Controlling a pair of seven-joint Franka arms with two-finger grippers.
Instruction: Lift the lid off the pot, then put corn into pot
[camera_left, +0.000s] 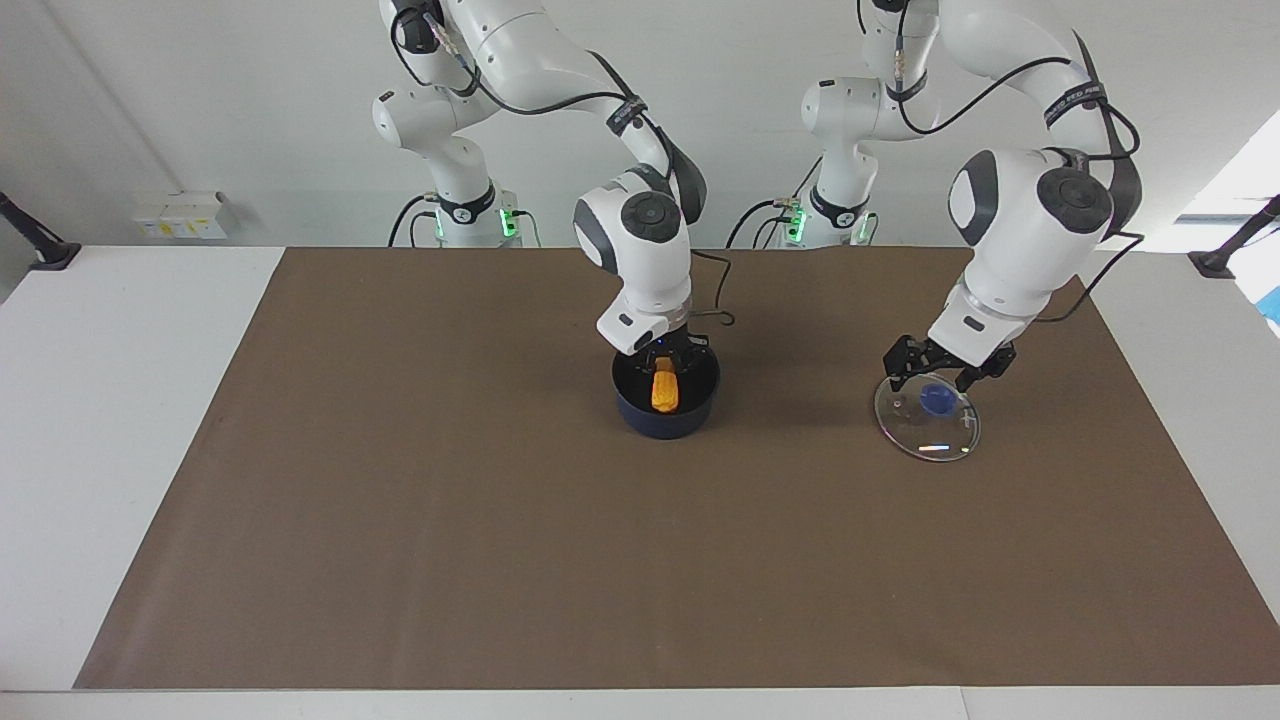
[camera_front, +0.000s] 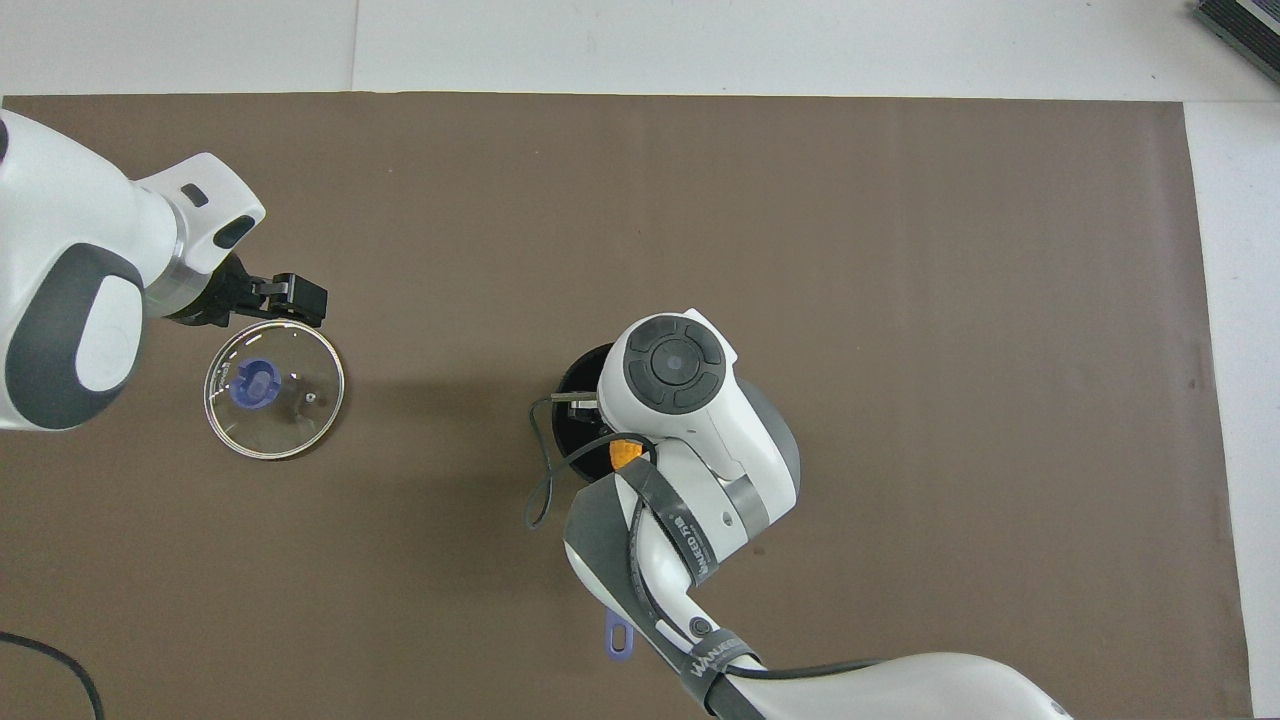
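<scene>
Facing view: I see a brown mat (camera_left: 400, 520) covering most of the white table (camera_left: 100, 400), both arms reaching down onto it.

My right arm comes in over the middle of the mat. Its gripper (camera_left: 668, 352) is lowered into the mouth of the pot (camera_left: 640, 412), and the corn (camera_left: 664, 390) stands on end inside, its top at the fingers. I cannot tell from here whether the fingers are clamped on the cob or parted around it. In the overhead view the arm's wrist covers most of the pot (camera_front: 575, 385); only a sliver of corn (camera_front: 624, 455) shows under it, and the tip of the pot's blue handle (camera_front: 619, 637) pokes out on the side nearer the robots.

My left arm is down toward its own end of the table. The left gripper (camera_left: 938, 372) hangs high over the lid (camera_left: 950, 432), fingers spread wide, one on either side above the blue knob (camera_left: 938, 399), not touching it. The lid (camera_front: 300, 400) lies flat on the mat, well apart from the pot, knob (camera_front: 256, 383) up.
</scene>
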